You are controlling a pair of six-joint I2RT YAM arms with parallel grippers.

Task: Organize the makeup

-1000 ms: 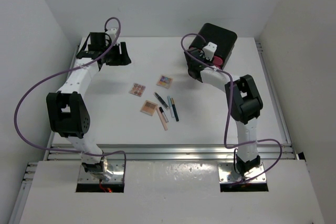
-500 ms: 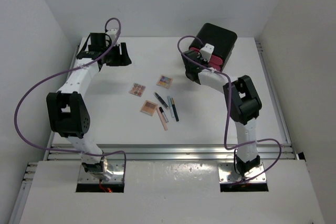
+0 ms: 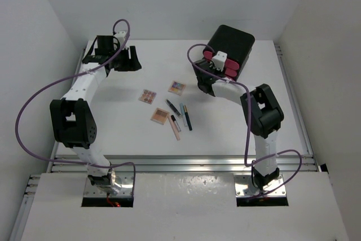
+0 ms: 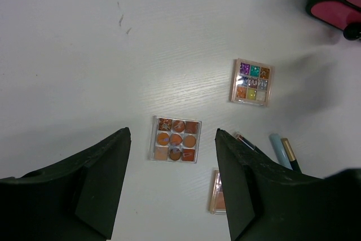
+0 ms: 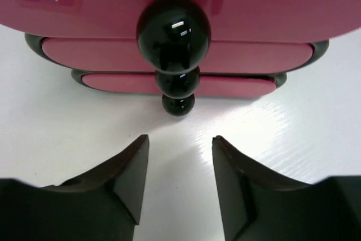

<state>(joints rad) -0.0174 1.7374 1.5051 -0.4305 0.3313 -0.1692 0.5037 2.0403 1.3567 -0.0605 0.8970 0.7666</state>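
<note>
Three palettes (image 4: pixel 176 147) on bench (image 4: pixel 67 55) under left gripper (image 4: pixel 172 139), open and empty; right gripper (image 5: pixel 180 139) parted, empty, facing black drawer knobs (image 5: pixel 173 26).

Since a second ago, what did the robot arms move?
The right gripper backed away from the black box, leftward in the top view, and more of the pink drawers shows. Its jaws are open and hold nothing. The left gripper, the palettes and the pencils stayed put.
</note>
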